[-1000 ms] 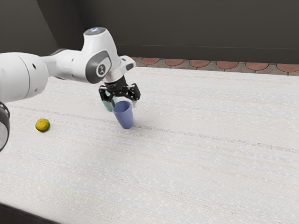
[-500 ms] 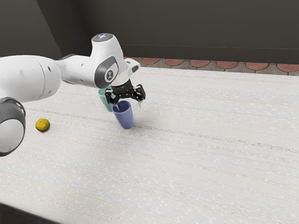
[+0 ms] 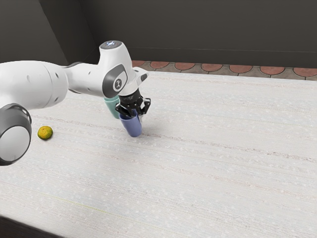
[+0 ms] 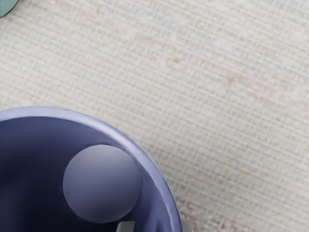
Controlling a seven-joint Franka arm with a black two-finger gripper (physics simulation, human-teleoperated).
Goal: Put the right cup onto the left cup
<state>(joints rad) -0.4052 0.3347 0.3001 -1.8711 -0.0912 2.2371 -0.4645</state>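
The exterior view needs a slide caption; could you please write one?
Open gripper at the blue cup, teal cup close by, yellow-green fruit farther off.

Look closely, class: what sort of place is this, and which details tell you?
Probably a simulated robot workspace, perhaps in a room: a white robot arm over a pale table, with reddish paving beyond.

We have a white arm with rounded shells and small dark dots. Grey patch, pale round symbol. Dark disc on top, bluish-white mark. One joint dark grey, pale round cap. Our gripper is black, angular.
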